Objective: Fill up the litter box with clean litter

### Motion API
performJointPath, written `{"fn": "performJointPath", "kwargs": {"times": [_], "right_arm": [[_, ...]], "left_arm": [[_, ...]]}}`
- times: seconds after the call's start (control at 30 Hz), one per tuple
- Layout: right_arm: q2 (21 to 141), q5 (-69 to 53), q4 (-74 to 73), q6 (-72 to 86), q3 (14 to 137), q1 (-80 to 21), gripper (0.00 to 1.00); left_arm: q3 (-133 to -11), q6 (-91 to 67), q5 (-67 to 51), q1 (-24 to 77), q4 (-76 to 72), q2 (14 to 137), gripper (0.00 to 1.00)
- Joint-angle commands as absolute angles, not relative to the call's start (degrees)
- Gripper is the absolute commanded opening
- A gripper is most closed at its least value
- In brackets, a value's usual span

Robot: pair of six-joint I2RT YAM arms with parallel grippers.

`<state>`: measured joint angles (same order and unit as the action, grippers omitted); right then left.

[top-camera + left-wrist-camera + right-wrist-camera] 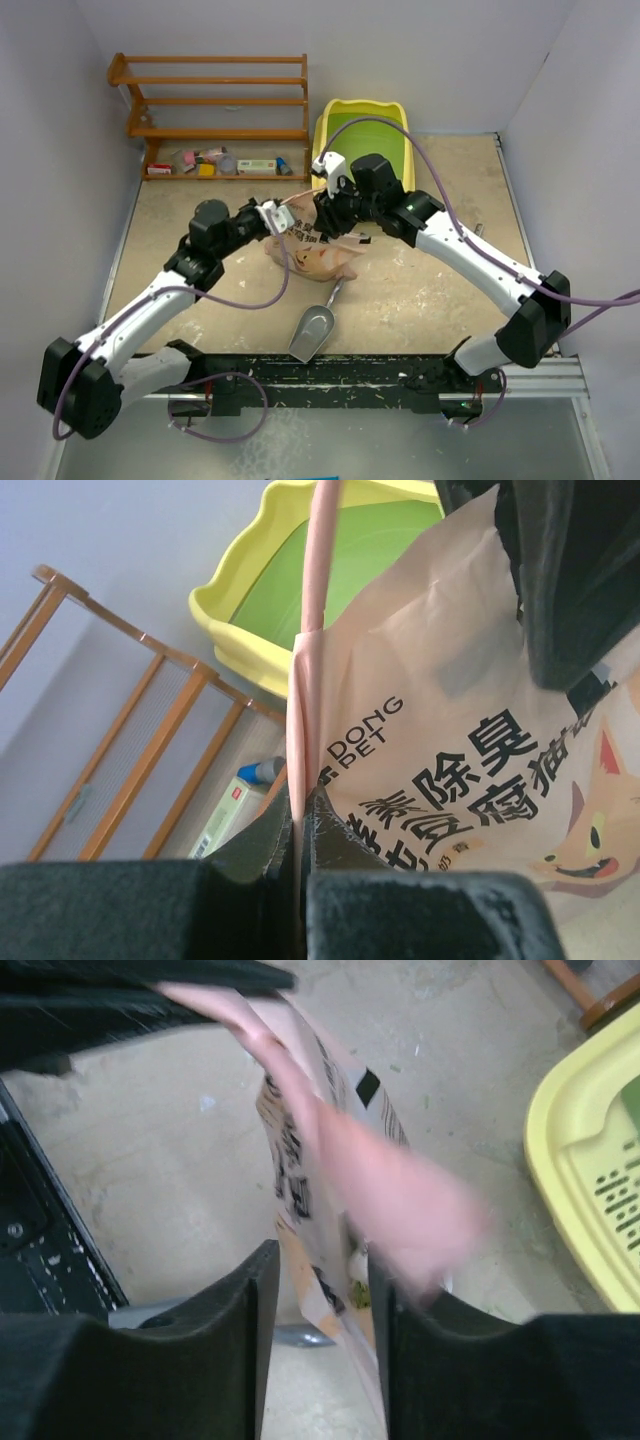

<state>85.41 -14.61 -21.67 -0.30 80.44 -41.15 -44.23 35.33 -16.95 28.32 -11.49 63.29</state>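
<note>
1. Litter box (pixel 345 135), yellow with its green floor showing, stands at the far edge of the surface (pixel 440 290), beside a wooden rack (pixel 215 110).
2. Pink bag (pixel 318 250) sits between the 2 arms, contents hidden.
3. Left end effector (pixel 300 830) is clamped on the bag's edge.
4. Right end effector (pixel 320 1300) straddles the bag; it is not gripping it.

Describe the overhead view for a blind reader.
Two robot arms meet at a pink printed bag, left pincer and right pincer at its top. A yellow litter box stands behind; a metal scoop lies nearer.
</note>
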Motion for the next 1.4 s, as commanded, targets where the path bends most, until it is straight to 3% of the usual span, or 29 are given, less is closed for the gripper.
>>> {"fn": "performJointPath", "kwargs": {"times": [0.0, 0.2, 0.33, 0.77, 0.93, 1.03, 1.1, 1.37], "right_arm": [[79.10, -10.48, -19.19, 5.98, 75.75, -42.04, 0.46], [72.29, -6.51, -15.37, 7.02, 68.66, -41.84, 0.47], [74.26, -11.13, -18.26, 6.08, 68.99, -41.83, 0.45], [78.11, -10.53, -15.88, 6.34, 67.15, -41.84, 0.42], [80.73, -6.99, -17.72, 9.16, 66.85, -41.82, 0.30], [82.17, -0.48, -19.30, 11.94, 68.08, -41.81, 0.10], [81.87, 4.18, -18.79, 13.28, 68.23, -41.81, 0.01], [79.37, 18.87, -11.92, 15.69, 69.69, -41.83, 0.00]], "left_arm": [[-37.19, 33.29, -12.43, 28.21, -20.48, 52.84, 0.00], [-28.97, 31.45, -16.07, 28.13, -22.39, 44.84, 0.00], [-27.74, 30.94, -17.31, 28.19, -22.44, 44.77, 0.00], [-28.52, 30.37, -19.74, 28.20, -22.38, 45.74, 0.00], [-28.79, 29.73, -21.05, 28.13, -22.07, 45.71, 0.00], [-28.78, 29.83, -21.10, 28.21, -21.69, 45.30, 0.00], [-28.66, 29.93, -21.17, 28.21, -21.55, 45.19, 0.00], [-28.66, 29.35, -23.54, 28.18, -21.62, 45.14, 0.00]]}}
